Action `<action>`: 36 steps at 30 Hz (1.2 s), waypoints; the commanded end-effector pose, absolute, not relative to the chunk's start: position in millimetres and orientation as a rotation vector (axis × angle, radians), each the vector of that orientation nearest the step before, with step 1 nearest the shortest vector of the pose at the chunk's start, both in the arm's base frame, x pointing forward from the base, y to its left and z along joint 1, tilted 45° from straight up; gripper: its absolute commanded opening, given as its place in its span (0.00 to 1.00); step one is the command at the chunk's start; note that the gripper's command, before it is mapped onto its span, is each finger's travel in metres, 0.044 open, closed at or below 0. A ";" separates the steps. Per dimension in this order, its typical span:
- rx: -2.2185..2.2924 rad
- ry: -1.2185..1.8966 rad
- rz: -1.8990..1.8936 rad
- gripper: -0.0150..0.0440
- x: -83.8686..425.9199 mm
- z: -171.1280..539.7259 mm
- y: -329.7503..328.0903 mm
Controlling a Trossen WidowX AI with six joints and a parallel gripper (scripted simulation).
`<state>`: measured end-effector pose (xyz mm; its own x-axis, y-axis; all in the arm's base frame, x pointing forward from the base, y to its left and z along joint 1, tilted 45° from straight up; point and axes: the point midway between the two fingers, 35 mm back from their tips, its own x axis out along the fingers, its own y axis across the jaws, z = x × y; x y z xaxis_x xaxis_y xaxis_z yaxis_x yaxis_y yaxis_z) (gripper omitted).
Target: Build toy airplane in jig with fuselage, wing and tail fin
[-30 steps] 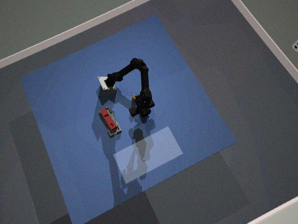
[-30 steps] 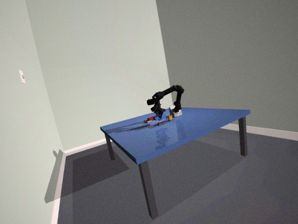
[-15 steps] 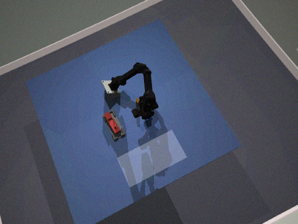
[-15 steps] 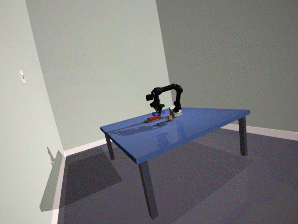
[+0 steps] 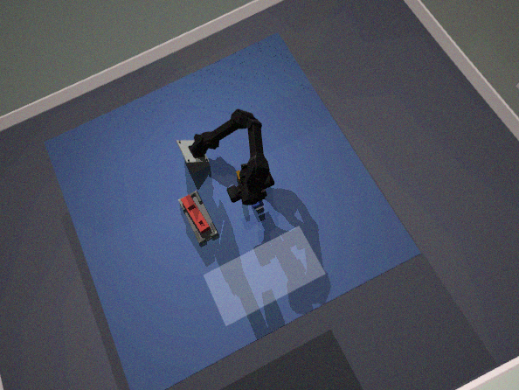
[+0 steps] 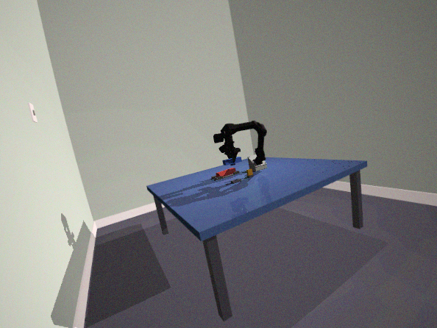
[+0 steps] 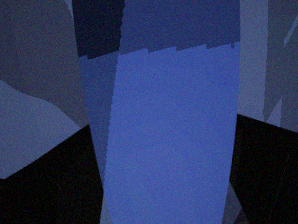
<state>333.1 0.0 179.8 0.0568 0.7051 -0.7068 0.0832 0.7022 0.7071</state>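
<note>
Top view: the jig [image 5: 209,214] [image 6: 215,179] lies at eight o'clock from the gripper [image 5: 258,202] [image 6: 233,162] [image 7: 165,150], the red fuselage [image 5: 195,212] [image 6: 226,172] in its cradle (full seating I can't confirm). Fingers partly apart, the gripper clasps the blue wing [image 5: 258,204] [image 6: 238,159] [image 7: 167,120] above the table [image 5: 144,166] [image 6: 287,180]. The yellow tail fin [image 5: 238,175] [image 6: 250,173] is at ten o'clock from the gripper.

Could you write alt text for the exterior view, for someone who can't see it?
A black robot arm's gripper holds a blue part above a blue table. A red block sits in a low jig, with a small orange piece nearby.
</note>
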 end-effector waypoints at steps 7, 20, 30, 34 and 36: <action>0.798 1.514 0.414 0.25 332.8 155.5 -23.6; 0.936 1.568 0.260 0.25 328.7 123.6 -51.3; 1.037 1.605 0.144 0.25 321.9 99.9 -70.5; 1.075 1.619 0.098 0.25 318.5 90.8 -77.5; 1.097 1.625 0.073 0.25 316.6 85.8 -81.4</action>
<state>321.0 -73.7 96.6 0.0557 0.6769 -0.7339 0.5540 0.5906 0.5868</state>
